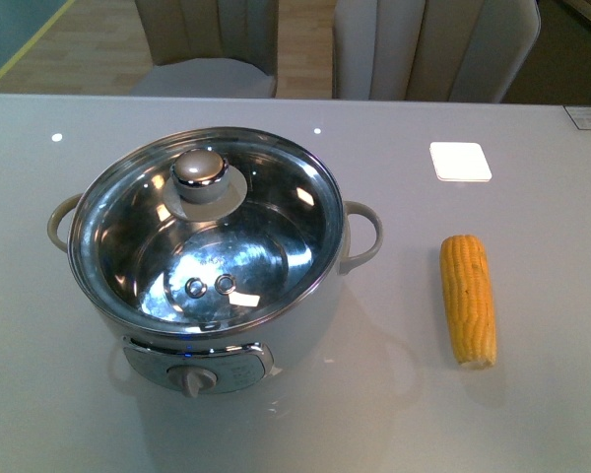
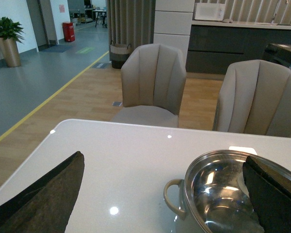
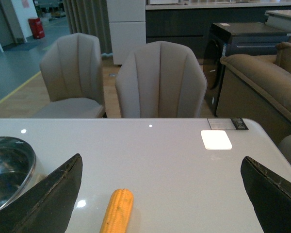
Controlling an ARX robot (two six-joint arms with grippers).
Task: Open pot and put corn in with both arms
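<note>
The pot [image 1: 297, 330] stands on the grey bench [image 1: 532, 414], left of the middle in the front view, with its control knob [image 1: 191, 380] facing the camera. Its glass lid [image 1: 266, 222] sits closed on the rim, with the lid knob [image 1: 201, 169] off-centre toward the far side. Through the glass the shiny steel bowl looks bare; nothing lies in it apart from reflections and two small round fittings. A beige loop handle [image 1: 364, 236] sticks out on each side.

The corn [image 1: 469, 300] lies flat on the bench to the right of the pot, well apart from it, its length running away from the camera. Beyond it shines a white square reflection [image 1: 460, 161]. Two upholstered chairs [image 1: 207, 44] stand behind the bench.

Neither arm shows in the front view. The left gripper [image 2: 162, 159] is spread wide above the bench, with the pot's rim near one finger. The right gripper [image 3: 161, 159] is also spread wide and holds nothing, with the corn [image 3: 117, 210] lying on the bench between its fingers.
</note>
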